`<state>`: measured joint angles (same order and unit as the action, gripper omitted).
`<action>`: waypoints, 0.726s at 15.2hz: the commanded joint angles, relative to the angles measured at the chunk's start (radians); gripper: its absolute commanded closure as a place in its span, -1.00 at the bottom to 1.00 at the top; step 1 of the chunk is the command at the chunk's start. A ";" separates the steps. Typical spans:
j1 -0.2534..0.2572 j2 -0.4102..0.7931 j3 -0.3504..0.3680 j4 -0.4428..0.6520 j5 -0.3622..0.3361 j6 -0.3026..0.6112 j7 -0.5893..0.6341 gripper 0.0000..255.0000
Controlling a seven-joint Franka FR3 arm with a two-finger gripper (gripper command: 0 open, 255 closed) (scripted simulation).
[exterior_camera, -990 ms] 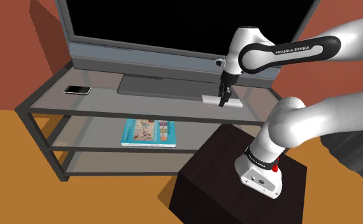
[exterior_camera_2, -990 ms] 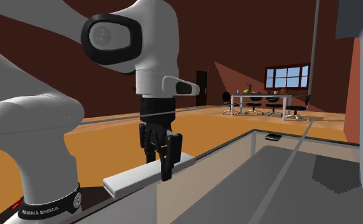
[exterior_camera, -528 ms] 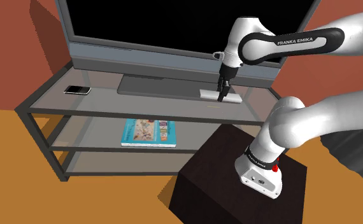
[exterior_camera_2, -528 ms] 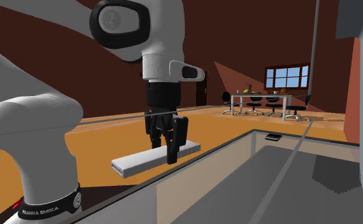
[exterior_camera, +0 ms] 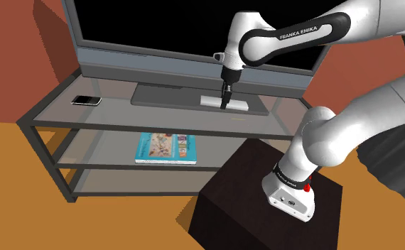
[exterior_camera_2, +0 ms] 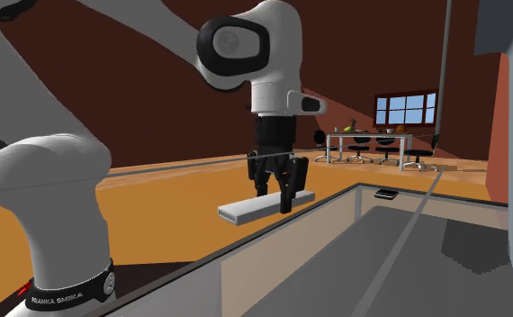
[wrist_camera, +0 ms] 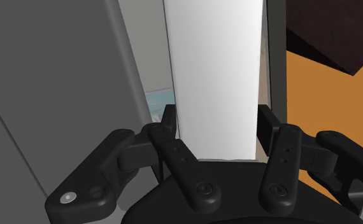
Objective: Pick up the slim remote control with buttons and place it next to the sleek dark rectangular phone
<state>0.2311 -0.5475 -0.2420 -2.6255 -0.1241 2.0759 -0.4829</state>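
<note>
Above the glass top of the TV stand (exterior_camera: 109,113), just in front of the television's grey base (exterior_camera: 165,95), the claw (exterior_camera: 225,106) is clenched across the middle of the remote control (exterior_camera: 240,105). The remote is a plain white slab, held level and clear of the glass. The wrist view confirms both fingers (wrist_camera: 169,122) press the slab's long sides. The phone (exterior_camera: 86,100) lies flat near the top's corner at the shoulder view's left, well apart.

Assessment: pick-up complete, transfer in hand. The next move calls for level travel toward the phone, clear of the base. A descent beside the phone, not onto it, should precede release.
</note>
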 commanded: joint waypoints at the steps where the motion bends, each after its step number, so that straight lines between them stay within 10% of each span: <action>1: 0.030 0.086 0.014 0.056 0.027 0.029 0.022 1.00; 11: 0.119 0.443 0.072 0.397 0.125 0.041 0.096 1.00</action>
<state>0.3430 -0.1430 -0.1750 -2.2701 -0.0088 2.1198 -0.3936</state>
